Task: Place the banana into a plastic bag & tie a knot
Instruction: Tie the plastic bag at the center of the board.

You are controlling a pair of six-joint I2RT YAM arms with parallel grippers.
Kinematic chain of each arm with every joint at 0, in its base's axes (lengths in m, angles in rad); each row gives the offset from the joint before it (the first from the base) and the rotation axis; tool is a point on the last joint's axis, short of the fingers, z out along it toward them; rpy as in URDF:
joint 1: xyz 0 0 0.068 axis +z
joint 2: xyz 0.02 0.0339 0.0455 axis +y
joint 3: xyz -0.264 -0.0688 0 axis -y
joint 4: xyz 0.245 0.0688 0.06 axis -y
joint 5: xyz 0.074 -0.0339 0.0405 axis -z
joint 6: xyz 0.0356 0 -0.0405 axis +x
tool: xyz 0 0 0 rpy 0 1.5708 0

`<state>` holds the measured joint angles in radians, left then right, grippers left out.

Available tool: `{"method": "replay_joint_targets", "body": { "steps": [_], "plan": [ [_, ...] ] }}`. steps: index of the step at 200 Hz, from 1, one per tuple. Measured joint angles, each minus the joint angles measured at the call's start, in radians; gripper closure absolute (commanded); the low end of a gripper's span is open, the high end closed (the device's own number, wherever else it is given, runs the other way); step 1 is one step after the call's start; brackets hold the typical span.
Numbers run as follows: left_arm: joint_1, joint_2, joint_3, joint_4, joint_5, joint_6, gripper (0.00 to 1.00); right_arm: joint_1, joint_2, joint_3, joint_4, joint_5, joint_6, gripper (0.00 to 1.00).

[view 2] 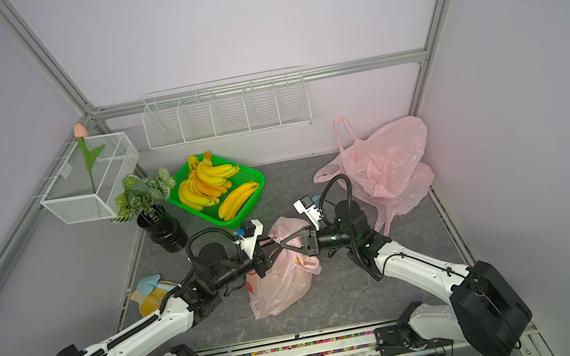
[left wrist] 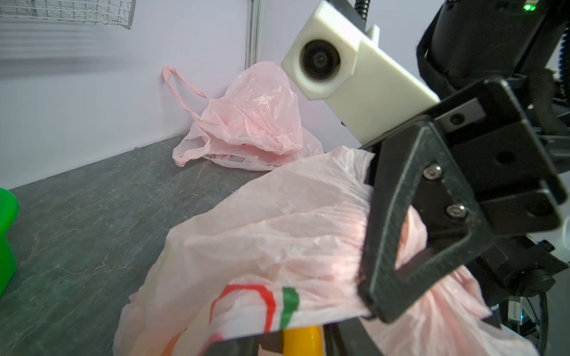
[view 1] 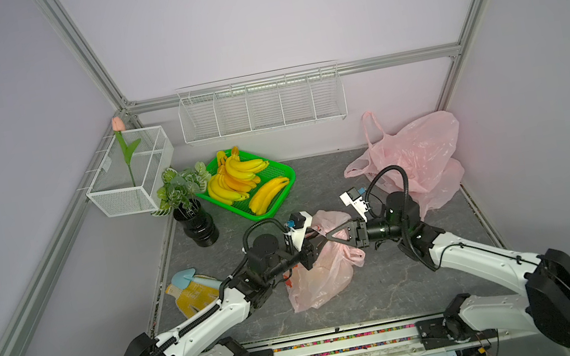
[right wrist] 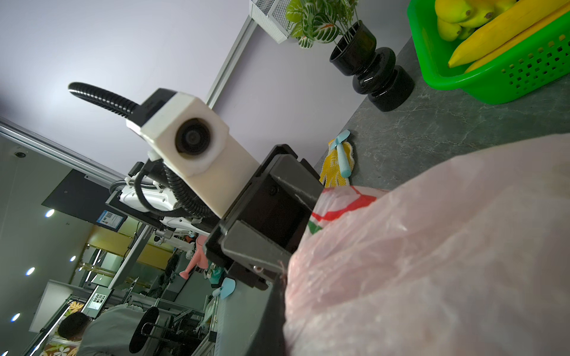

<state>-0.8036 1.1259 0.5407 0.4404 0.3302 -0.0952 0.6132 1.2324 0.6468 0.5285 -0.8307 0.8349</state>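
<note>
In both top views the bag (view 1: 320,279) (view 2: 282,285) lies mid-table, its top raised between the two grippers. The right gripper (view 1: 332,235) (view 2: 285,243), pressed together, pinches the bag's top. The left gripper (view 1: 320,243) (view 2: 274,253) meets it from the left.

Left wrist view: the banana (left wrist: 300,339) shows yellow inside the bag, with film bunched at the right gripper.

Right wrist view: the left gripper's jaws stand apart, their tips hidden by film.
</note>
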Motion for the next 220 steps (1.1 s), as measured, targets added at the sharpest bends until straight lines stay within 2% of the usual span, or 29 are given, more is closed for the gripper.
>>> {"method": "replay_joint_targets", "body": {
  "steps": [63,90,108,179,220],
  "plan": [
    [0.004,0.050,0.038,-0.021,0.033,0.005,0.75,-0.002,0.013,0.004,0.005,0.005,0.002,0.92],
    [0.006,0.061,0.054,-0.031,0.054,0.003,0.92,-0.003,0.016,0.004,0.015,0.019,0.003,0.93],
    [0.003,0.060,0.054,-0.031,0.061,0.007,1.00,-0.003,0.016,0.002,0.015,0.026,0.003,0.90],
    [-0.002,0.000,0.036,-0.042,-0.009,0.022,1.00,-0.019,-0.034,-0.003,-0.084,0.059,-0.028,0.72],
    [-0.002,-0.002,0.030,-0.074,-0.038,0.028,1.00,-0.022,-0.042,-0.002,-0.167,0.086,-0.057,0.70]
  ]
}}
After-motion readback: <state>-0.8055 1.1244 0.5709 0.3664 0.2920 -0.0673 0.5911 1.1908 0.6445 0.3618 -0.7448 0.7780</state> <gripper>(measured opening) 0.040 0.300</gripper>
